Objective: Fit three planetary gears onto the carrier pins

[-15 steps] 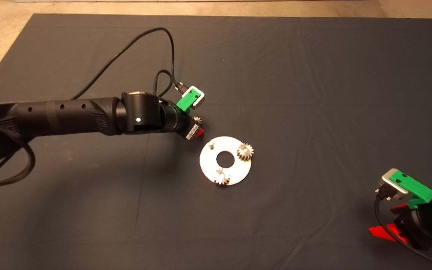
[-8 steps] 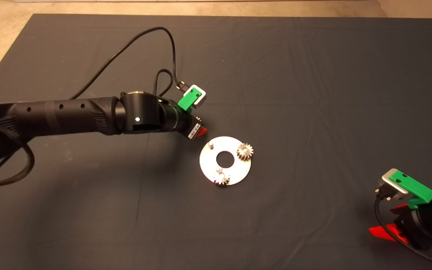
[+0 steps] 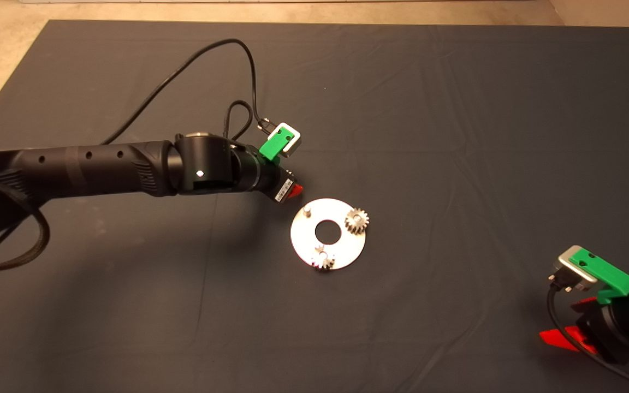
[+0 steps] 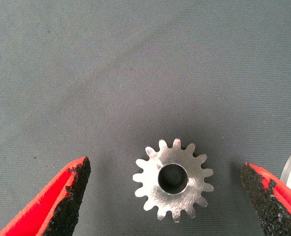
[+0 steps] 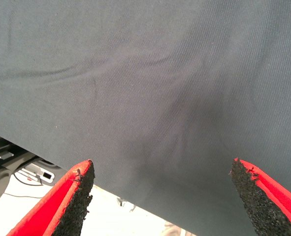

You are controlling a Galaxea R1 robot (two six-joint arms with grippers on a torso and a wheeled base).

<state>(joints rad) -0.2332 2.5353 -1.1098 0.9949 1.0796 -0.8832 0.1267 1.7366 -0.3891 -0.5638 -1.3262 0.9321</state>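
Loose gear [image 4: 173, 179] between spread left end effector [image 4: 167, 196] fingers

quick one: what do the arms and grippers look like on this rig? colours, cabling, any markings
Two black arms. The left arm has a row of small holes, a lit white dot at the wrist and a black cable looping off it. Each wrist carries a green bracket with a silver-grey camera. Left gripper and right gripper have red fingers with rough black pads. A white barcode label sits near the left gripper.

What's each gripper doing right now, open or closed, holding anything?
Left gripper: open, holding nothing, fingers either side of a loose gear on the mat.
Right gripper: open, empty, parked at the mat's edge.
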